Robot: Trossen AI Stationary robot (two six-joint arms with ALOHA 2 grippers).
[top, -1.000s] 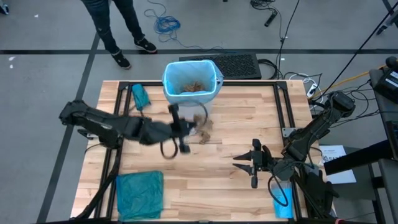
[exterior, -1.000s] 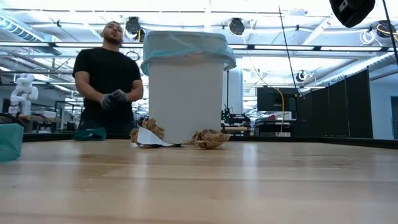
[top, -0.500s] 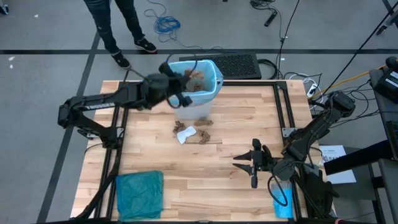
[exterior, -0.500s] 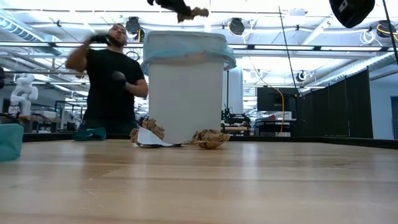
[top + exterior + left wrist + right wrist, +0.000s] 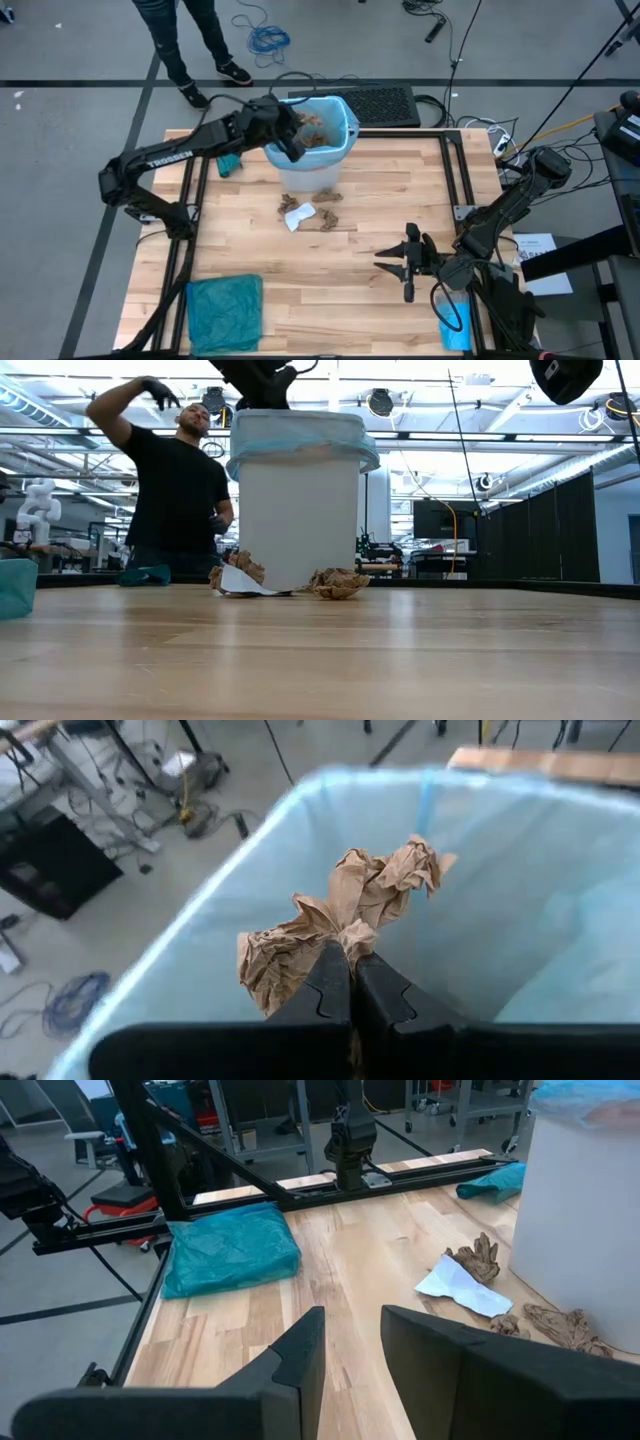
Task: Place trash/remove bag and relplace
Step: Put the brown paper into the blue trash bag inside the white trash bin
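Note:
My left gripper [image 5: 352, 982] is shut on a crumpled brown paper scrap [image 5: 340, 915], over the open top of the white bin [image 5: 310, 165]. The light-blue liner [image 5: 520, 890] lines the bin and folds over its rim [image 5: 300, 435]. More brown scraps [image 5: 328, 218] [image 5: 338, 582] and a white piece [image 5: 298, 215] lie on the table against the bin's near side. My right gripper [image 5: 350, 1350] hangs open near the table's right side [image 5: 392, 262], away from them. No red-and-white tube shows. My left gripper pinches the brown scrap between its two fingers at a bunched part near the scrap's middle [image 5: 348, 942]. The fingers [image 5: 330, 985] slant down from above toward the bin's opening. The scrap is lifted clear, its crumpled ends spreading beyond the fingertips above the liner.
A folded teal bag [image 5: 225, 310] lies at the table's near left corner, a smaller teal bundle [image 5: 225, 155] by the left rail, a blue roll [image 5: 452, 320] near the right arm's base. A person [image 5: 175, 480] stands beyond the far edge with one arm raised.
My left gripper, shut on the brown scrap, has moved level from above the table near the other scraps and swung toward the far edge, carrying the scrap over the bin's open top. The person behind the table has raised an arm.

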